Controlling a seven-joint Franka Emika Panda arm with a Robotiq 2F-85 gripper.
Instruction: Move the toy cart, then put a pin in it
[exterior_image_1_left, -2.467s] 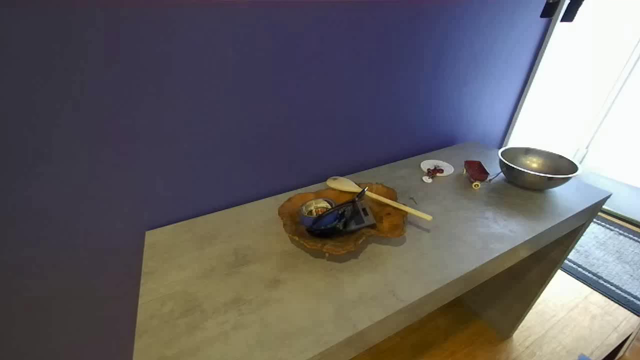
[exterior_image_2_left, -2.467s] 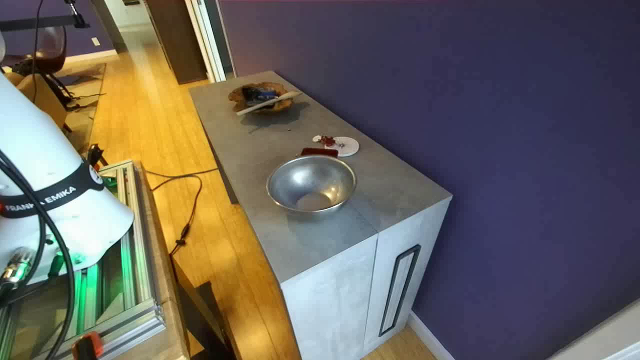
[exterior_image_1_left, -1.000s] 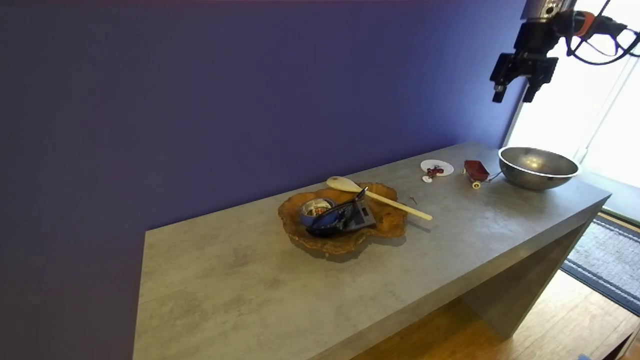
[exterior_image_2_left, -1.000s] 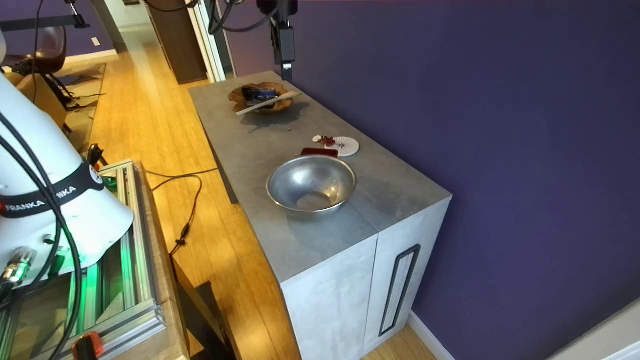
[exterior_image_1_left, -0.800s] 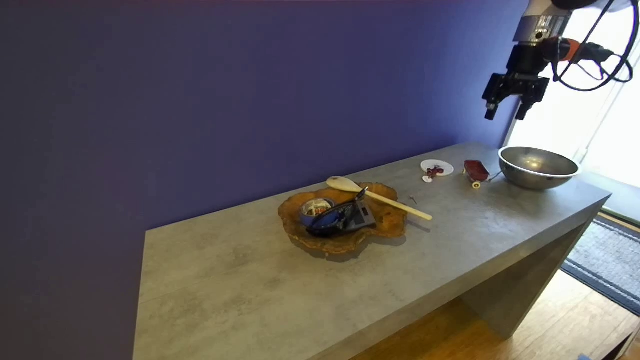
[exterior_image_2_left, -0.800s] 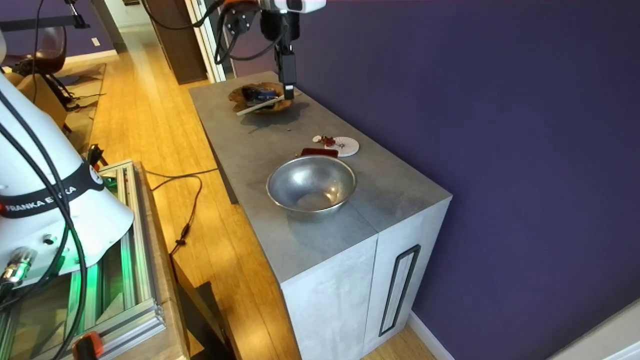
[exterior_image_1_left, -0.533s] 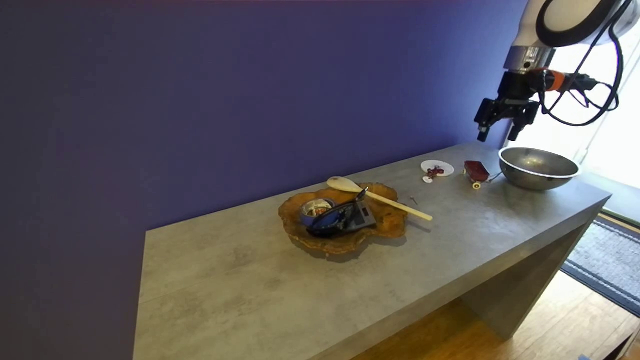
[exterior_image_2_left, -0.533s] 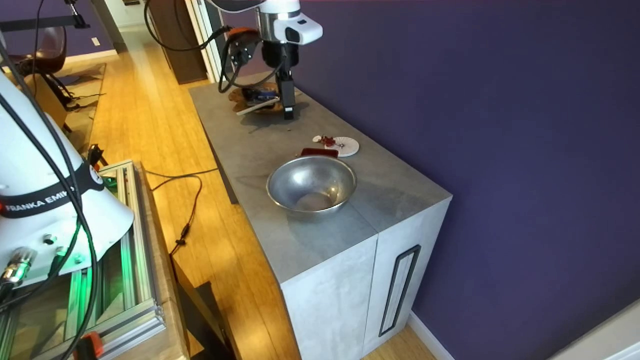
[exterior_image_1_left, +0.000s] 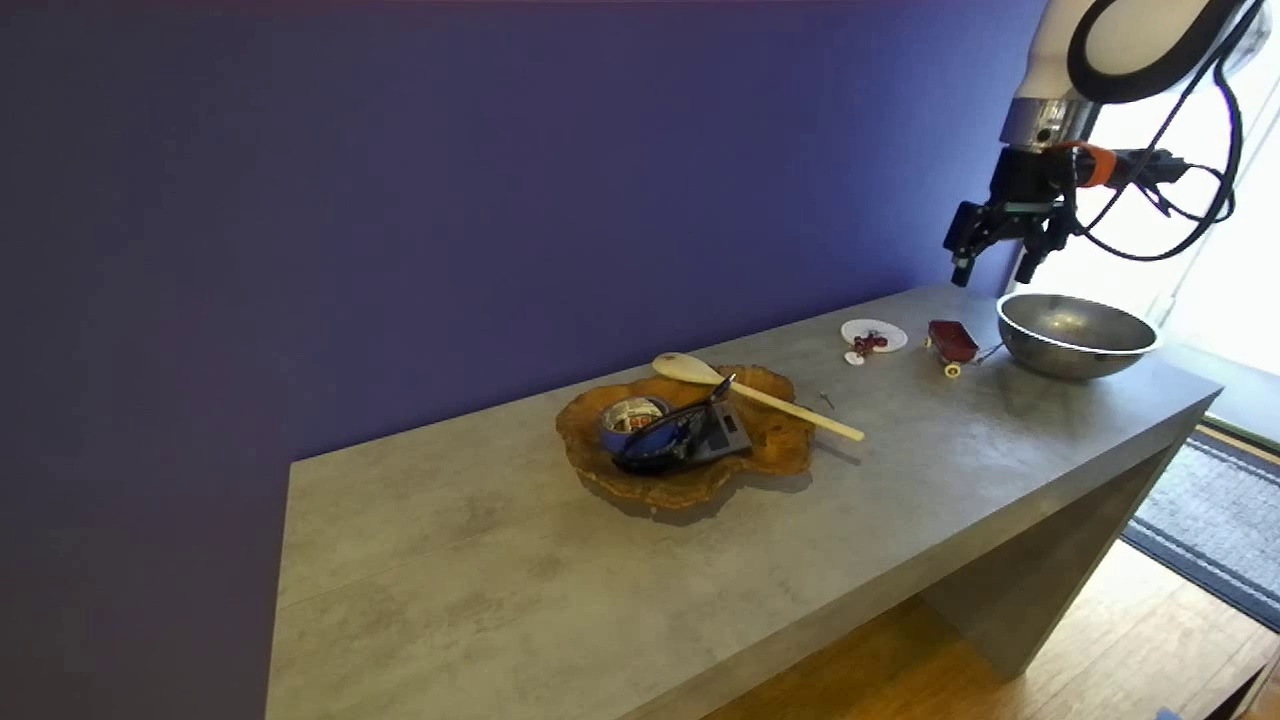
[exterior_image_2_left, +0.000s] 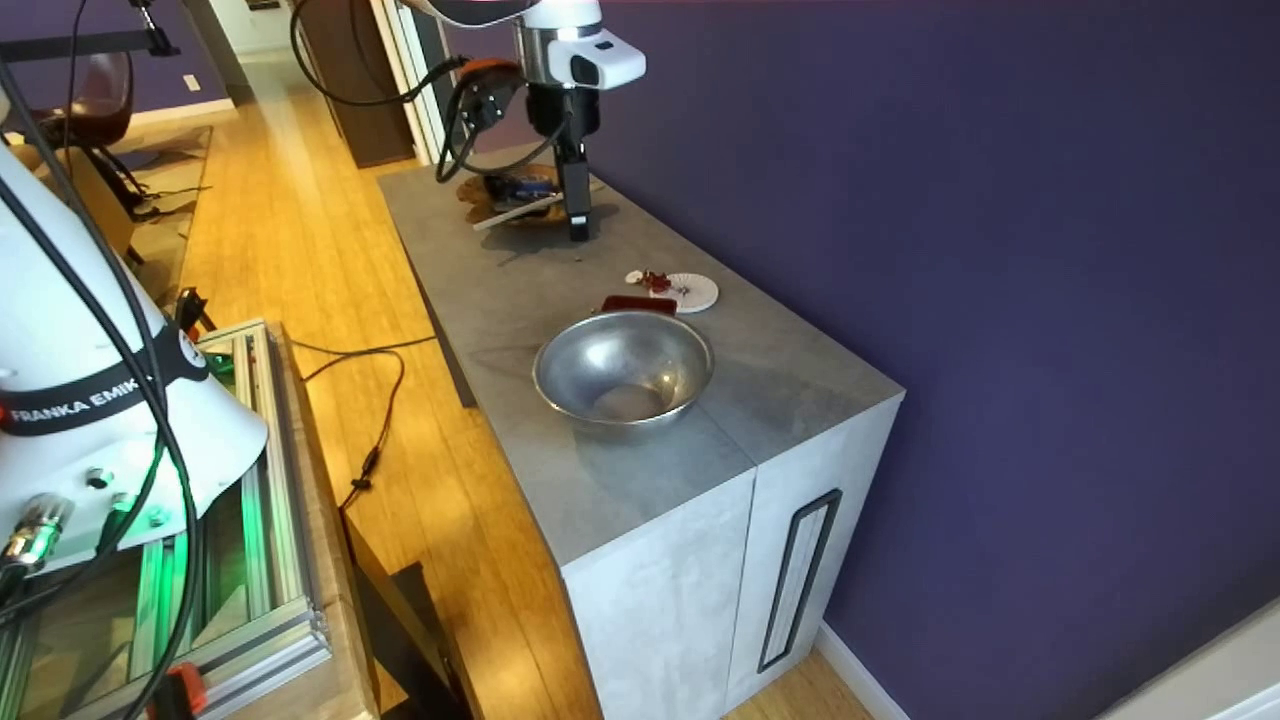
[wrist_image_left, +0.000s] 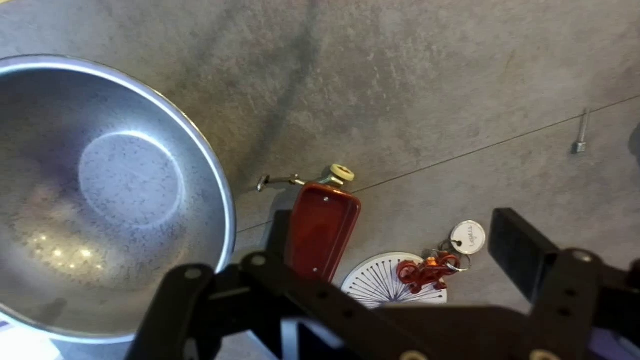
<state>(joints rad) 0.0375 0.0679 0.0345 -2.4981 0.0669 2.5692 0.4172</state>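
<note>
The toy cart (exterior_image_1_left: 953, 342) is a small dark red open wagon with pale wheels, upright on the counter beside the steel bowl. In an exterior view (exterior_image_2_left: 640, 304) the bowl partly hides it. In the wrist view the cart (wrist_image_left: 324, 225) is empty, its metal handle points toward the bowl, and a finger hides its lower end. A small metal pin (exterior_image_1_left: 827, 400) lies on the counter near the wooden spoon; it also shows in the wrist view (wrist_image_left: 582, 131). My gripper (exterior_image_1_left: 993, 276) is open and empty, above the counter near the cart, pointing down.
A steel bowl (exterior_image_1_left: 1078, 362) stands beside the cart. A white round coaster (wrist_image_left: 367, 280) with a red motorcycle keychain (wrist_image_left: 425, 272) lies on the cart's other side. A wooden tray (exterior_image_1_left: 680, 492) holds tape and dark items, with a wooden spoon (exterior_image_1_left: 790, 405) across it. A wall runs behind.
The arm has come into the exterior views and lowered toward the counter near the bowl and cart, with little movement in the last half second. The gripper stays open. The objects have not moved.
</note>
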